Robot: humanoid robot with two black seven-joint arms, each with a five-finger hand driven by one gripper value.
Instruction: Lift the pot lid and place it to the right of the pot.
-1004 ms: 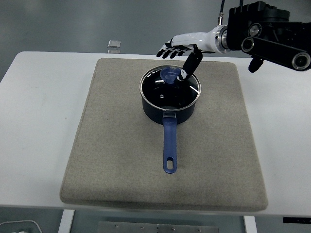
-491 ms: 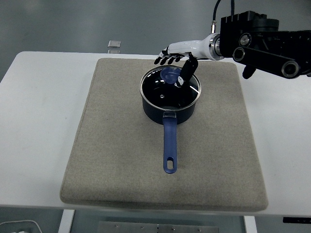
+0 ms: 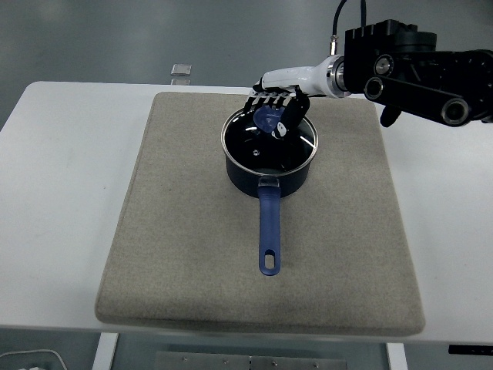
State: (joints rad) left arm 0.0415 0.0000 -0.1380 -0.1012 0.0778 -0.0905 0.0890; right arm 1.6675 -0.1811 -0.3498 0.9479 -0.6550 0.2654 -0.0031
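A dark blue pot (image 3: 271, 176) with a long blue handle (image 3: 269, 231) stands on the grey mat (image 3: 185, 254), handle pointing toward me. Its glass lid (image 3: 258, 145) sits flat on the pot, with a blue knob (image 3: 266, 120) near its far side. My right hand (image 3: 279, 109) reaches in from the upper right and hangs right over the knob. Its fingers (image 3: 269, 99) curve down behind the knob and the thumb (image 3: 291, 116) stands at its right side, with a small gap still visible. The hand is half closed around the knob. My left arm is out of view.
The mat covers most of the white table (image 3: 62, 193); bare mat lies to the right of the pot. A small clear object (image 3: 180, 71) sits at the table's far edge, left of the pot. My black forearm (image 3: 416, 65) crosses above the mat's far right corner.
My right hand has moved left and down from beside the pot's far rim onto the knob. Its fingers now bend around the knob. The lid and pot have not moved.
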